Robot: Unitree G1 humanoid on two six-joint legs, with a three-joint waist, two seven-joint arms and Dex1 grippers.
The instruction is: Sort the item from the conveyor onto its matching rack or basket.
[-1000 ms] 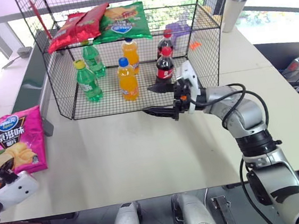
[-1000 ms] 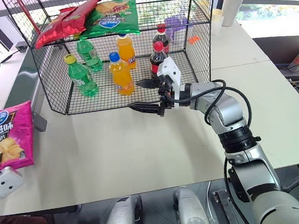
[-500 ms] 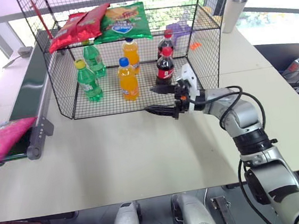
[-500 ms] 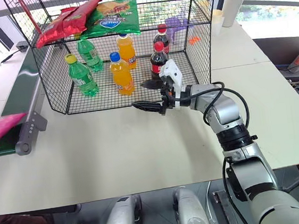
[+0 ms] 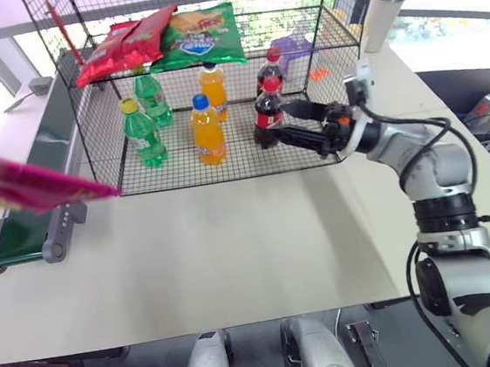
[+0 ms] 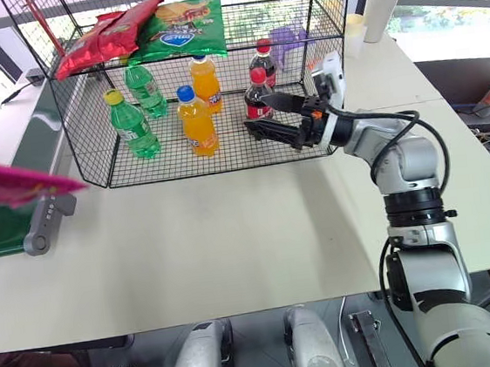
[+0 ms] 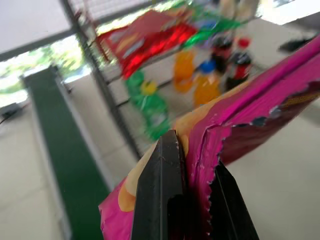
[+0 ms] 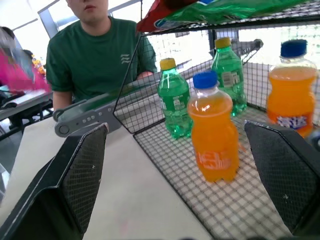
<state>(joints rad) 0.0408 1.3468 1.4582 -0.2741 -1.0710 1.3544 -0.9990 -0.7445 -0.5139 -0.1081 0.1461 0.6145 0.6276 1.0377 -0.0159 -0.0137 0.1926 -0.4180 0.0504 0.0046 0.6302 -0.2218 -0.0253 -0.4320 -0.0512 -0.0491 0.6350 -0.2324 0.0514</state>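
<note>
- We are in the carrying step: our left hand (image 7: pixel 187 197) is clamped tight on the edge of the magenta-pink snack bag (image 5: pixel 30 184), its two black fingers (image 7: pixel 160 190) pinching the crimped seam.
- The bag is off the conveyor (image 5: pixel 33 206) and lies nearly flat in the air above the belt's near end, its free tip reaching toward the near corner of the wire cage (image 5: pixel 98 120).
- Ahead of that hand we see the cage's upper shelf, where the red snack bags (image 5: pixel 125 43) and a green snack bag (image 5: pixel 199 35) already lie; bags seem to belong up there, bottles below.
- Our right hand (image 6: pixel 268 115) holds nothing; its fingers (image 8: pixel 82 175) are spread wide at the cage's open front, just beside the cola bottles (image 5: pixel 266 111), with the orange soda bottle (image 8: pixel 216 130) and green bottles (image 8: pixel 175 97) beyond them.
- Next, we judge, the left hand must carry the bag forward and across to the shelf, clearing the wire edge, then let go; the limp bag could catch on the grid.
</note>
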